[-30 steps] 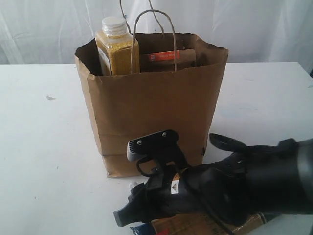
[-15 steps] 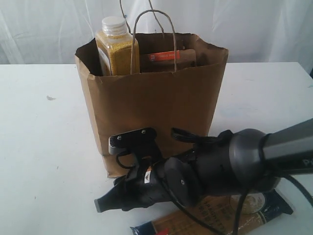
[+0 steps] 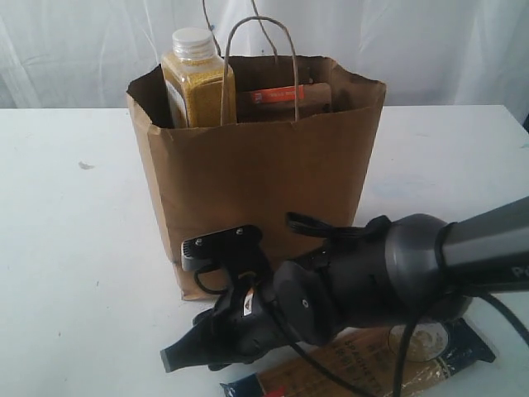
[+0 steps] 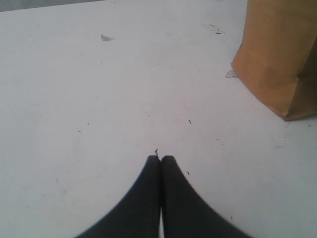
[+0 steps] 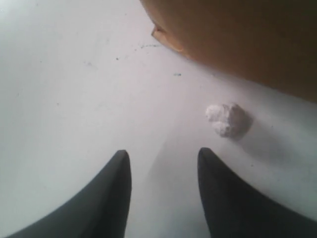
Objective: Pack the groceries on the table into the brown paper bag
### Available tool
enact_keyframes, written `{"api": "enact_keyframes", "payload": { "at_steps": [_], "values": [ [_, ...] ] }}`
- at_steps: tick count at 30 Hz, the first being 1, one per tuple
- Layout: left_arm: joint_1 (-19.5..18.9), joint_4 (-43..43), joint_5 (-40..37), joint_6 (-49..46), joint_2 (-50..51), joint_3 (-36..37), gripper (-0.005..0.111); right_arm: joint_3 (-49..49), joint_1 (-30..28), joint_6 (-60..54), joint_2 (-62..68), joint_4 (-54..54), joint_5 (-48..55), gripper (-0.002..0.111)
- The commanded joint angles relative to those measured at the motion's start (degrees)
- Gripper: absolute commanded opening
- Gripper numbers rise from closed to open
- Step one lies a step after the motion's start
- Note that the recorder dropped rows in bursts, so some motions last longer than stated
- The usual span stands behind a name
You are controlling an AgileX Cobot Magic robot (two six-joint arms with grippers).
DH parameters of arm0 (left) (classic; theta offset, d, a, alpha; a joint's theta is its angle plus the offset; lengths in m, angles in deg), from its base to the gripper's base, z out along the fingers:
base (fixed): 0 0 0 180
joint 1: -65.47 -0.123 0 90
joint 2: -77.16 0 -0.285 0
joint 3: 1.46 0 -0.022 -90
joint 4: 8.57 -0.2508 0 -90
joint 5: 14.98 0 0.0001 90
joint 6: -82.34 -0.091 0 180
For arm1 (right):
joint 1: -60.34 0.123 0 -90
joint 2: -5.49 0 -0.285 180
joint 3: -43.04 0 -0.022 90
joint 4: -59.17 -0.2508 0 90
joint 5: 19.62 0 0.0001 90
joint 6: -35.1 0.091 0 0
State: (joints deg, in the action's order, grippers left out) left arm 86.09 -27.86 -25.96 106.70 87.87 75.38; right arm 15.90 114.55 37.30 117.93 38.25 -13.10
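Right pincer point(image 5: 161, 163) spread, empty; spaghetti packet point(image 3: 372, 356) lies at its four o'clock (long axis nine-to-three), right arm nearer.

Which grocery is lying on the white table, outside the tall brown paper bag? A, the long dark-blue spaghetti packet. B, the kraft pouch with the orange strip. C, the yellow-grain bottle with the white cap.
A: the long dark-blue spaghetti packet lies flat on the white table before the tall brown paper bag; the yellow-grain bottle and kraft pouch stand inside it.
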Motion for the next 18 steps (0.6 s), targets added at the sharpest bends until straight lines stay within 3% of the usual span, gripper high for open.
{"api": "enact_keyframes", "payload": {
  "at_steps": [1,10,18],
  "values": [
    [-0.09,0.04,-0.02,-0.19,-0.20,0.38,0.000,-0.07,0.04,0.63,-3.38,-0.06,3.55,0.041],
    [-0.09,0.04,-0.02,-0.19,-0.20,0.38,0.000,-5.88,1.30,3.83,-14.20,1.51,5.93,0.041],
    [-0.09,0.04,-0.02,-0.19,-0.20,0.38,0.000,-9.71,1.71,5.88,-16.43,-0.94,15.83,0.041]
  ]
}}
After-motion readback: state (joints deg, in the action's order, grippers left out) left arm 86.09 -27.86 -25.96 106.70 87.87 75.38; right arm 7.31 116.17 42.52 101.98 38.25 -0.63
